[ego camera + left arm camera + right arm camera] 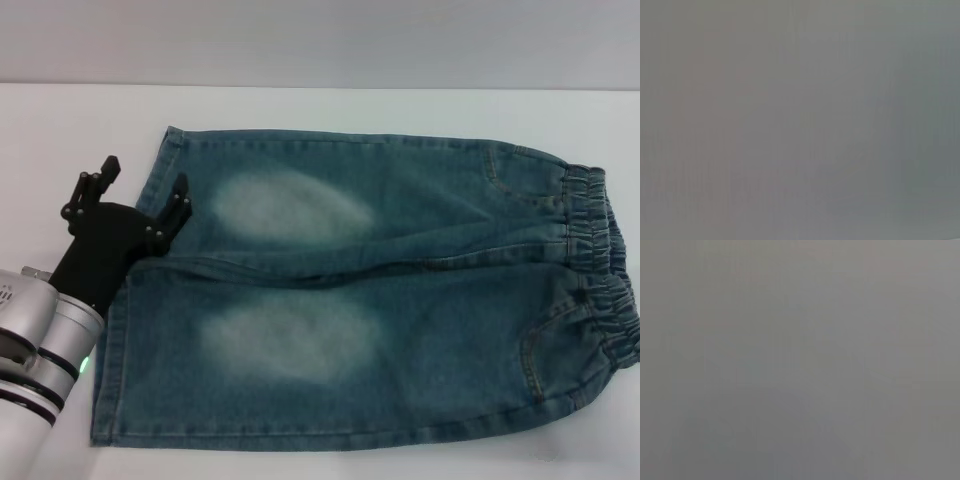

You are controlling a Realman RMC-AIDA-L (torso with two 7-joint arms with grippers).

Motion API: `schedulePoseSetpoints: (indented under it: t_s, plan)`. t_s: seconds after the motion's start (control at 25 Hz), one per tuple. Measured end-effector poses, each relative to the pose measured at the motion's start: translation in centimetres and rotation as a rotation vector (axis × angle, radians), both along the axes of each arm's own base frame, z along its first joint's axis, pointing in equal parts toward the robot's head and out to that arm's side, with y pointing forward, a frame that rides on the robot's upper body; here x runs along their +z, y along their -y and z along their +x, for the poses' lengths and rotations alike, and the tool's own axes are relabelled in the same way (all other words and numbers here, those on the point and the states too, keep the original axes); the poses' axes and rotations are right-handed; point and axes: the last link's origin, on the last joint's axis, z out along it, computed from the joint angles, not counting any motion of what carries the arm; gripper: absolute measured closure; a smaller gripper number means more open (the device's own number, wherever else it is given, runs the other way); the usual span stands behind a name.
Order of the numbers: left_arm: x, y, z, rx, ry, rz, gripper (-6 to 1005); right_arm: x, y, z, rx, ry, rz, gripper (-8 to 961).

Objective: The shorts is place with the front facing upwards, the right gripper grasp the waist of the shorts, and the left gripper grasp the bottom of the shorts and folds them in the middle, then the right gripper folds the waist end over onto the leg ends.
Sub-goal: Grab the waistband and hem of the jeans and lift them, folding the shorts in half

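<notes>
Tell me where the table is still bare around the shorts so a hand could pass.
Bare white table runs as a strip beyond the far leg of the shorts. The hem side is crowded: the left claw, open, sits by the bottom of the shorts. The near edge and waistband side leave slivers only.

I see a white table [60, 120] filling most of my head view, its bare surface showing along the far side, at the left and in a thin strip at the near edge. Beyond its far edge stands a plain grey wall [320, 40]. Both of my wrist views give me only featureless grey.
</notes>
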Motion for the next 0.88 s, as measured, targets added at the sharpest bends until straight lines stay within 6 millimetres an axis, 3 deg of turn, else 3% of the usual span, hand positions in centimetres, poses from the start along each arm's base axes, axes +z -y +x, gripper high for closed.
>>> schedulePoseSetpoints:
  t_s: [0.56,0.68,0.88]
  plan:
    - [-0.3,-0.3,0.8,-0.029,0.002,-0.015,173,0.5,0.1,-1.1,0.071,-0.004,0.037,239]
    - [-0.4,-1.2,1.3,-0.026,0.000,-0.027,174,0.9,-1.5,-1.6,0.092,-0.014,0.027,239]
    - [-0.5,-5.2,1.8,0.099,-0.002,-0.111,175,1.6,-6.5,-1.9,0.084,-0.079,-0.101,238]
